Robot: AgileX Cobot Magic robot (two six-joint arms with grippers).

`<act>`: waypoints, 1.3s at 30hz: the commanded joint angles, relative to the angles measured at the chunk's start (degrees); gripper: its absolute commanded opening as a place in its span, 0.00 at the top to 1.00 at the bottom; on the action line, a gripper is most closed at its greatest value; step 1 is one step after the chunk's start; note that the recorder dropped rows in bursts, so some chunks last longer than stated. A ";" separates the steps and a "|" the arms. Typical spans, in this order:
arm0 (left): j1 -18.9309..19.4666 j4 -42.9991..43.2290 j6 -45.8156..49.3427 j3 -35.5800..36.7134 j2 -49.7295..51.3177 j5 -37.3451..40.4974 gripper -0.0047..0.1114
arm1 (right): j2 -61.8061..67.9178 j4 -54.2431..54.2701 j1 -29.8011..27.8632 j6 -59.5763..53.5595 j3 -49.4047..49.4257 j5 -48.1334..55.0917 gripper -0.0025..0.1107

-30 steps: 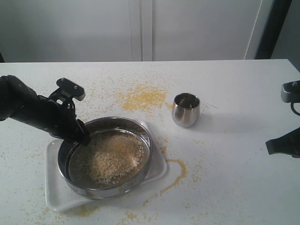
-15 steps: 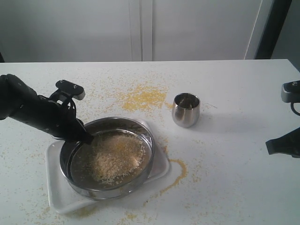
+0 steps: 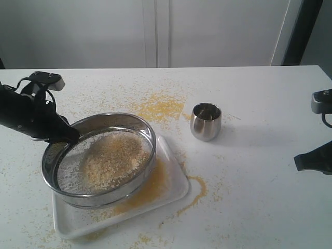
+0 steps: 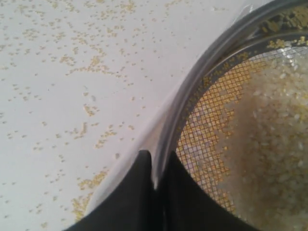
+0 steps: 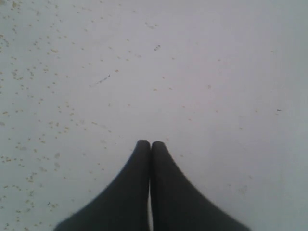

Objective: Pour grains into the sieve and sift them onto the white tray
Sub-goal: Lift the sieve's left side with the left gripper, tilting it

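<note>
Grip: left tool [image 3: 71, 136] pinched narrow on sieve [image 3: 120, 193] rim, one finger inside, one outside; sieve tilted, held clear of white tray [image 3: 175, 179], seems to overhang tray's left edge; grains [image 3: 106, 158] heaped on mesh, yellow fines on tray beneath; steel cup [image 3: 206, 121] upright, well apart; right tool [image 5: 150, 147] closed, empty, over bare tabletop [image 3: 259, 197]. Risks: one-edge pinch may slip in shaking, dropping sieve; fines falling past overhang would land on tabletop.
</note>
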 commanded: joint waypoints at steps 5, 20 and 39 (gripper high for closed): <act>2.36 -0.19 -4.52 0.06 -4.86 8.24 0.96 | -0.11 0.16 -0.26 0.13 0.30 -0.52 0.98; 2.33 8.40 -11.40 0.06 -2.99 -0.30 0.96 | -0.11 0.16 -0.26 0.13 0.30 -0.52 0.98; -3.70 3.67 0.43 0.06 -2.99 -1.40 0.96 | -0.11 0.16 -0.26 0.57 0.30 -0.63 0.98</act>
